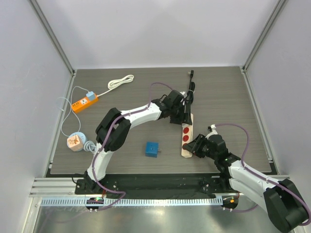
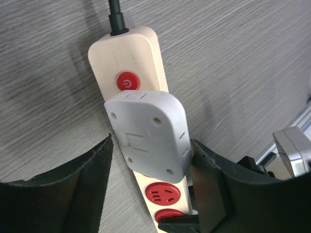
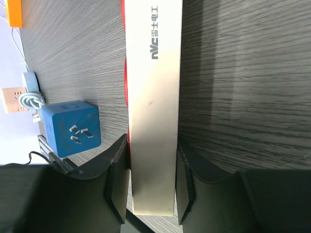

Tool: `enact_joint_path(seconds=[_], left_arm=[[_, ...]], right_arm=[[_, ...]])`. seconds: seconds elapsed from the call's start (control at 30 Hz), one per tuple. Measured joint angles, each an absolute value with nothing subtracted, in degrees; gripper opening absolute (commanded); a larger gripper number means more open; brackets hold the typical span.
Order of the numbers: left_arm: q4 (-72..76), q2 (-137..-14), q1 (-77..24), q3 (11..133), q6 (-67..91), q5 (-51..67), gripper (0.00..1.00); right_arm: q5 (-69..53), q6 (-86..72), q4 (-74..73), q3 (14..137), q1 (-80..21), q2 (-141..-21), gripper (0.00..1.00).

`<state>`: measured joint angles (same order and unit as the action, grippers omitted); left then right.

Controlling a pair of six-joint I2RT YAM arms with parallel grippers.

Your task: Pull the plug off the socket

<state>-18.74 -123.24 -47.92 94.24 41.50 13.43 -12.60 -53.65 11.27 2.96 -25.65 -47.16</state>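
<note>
White plug (image 2: pixel 148 133) seated in strip (image 3: pixel 153 97), not pulled. My left gripper (image 2: pixel 151 145) straddles it, jaws open; my right gripper (image 3: pixel 151 141) clamps strip end. Grip, pull remain.

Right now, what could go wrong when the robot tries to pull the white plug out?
The left jaws sit on either side of the plug, whose sides are smooth and rounded, and I can't tell if they're squeezing it. They might slip off.
The right jaws pinch only the near end of the power strip, so the far end might lift or swing with the plug.
The red switch sits right next to the plug and could get bumped.
</note>
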Motion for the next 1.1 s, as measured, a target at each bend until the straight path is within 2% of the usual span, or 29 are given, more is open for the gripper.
enact_joint_path(seconds=[0.1,0.2,0.4,0.73,0.77,0.87,1.0,1.07,1.1], left_arm=[[-18.70,-122.93,-47.27,94.26,41.52,14.20,0.59],[-18.63,-122.69,-47.00,94.24,41.54,14.90,0.52],[-18.72,-121.56,-46.46,94.21,41.32,15.14,0.26],[-18.92,-121.21,-45.60,93.30,41.30,15.20,0.13],[-18.92,-121.21,-45.60,93.27,41.30,15.22,0.10],[-18.79,-121.10,-45.58,93.06,41.32,15.31,0.00],[-18.02,-120.40,-45.45,91.64,41.54,15.55,0.00],[-17.30,-119.96,-45.34,90.56,41.69,15.79,0.00],[-17.08,-119.72,-45.28,90.08,41.82,15.97,0.00]], right_arm=[[-12.60,-53.54,11.40,2.96,-25.65,-47.27,0.01],[-12.56,-53.41,11.44,2.96,-25.65,-47.27,0.01],[-11.86,-53.84,11.51,2.96,-25.54,-47.27,0.01],[-11.07,-54.17,11.55,2.96,-25.28,-47.27,0.01],[-11.07,-54.17,11.55,2.96,-25.28,-47.27,0.02],[-11.03,-54.13,11.51,2.96,-25.28,-47.27,0.18],[-10.76,-53.10,9.89,3.97,-25.28,-47.55,0.32],[-10.63,-51.81,7.57,5.72,-25.15,-48.47,0.42],[-10.87,-51.05,6.66,6.50,-24.91,-49.06,0.51]])
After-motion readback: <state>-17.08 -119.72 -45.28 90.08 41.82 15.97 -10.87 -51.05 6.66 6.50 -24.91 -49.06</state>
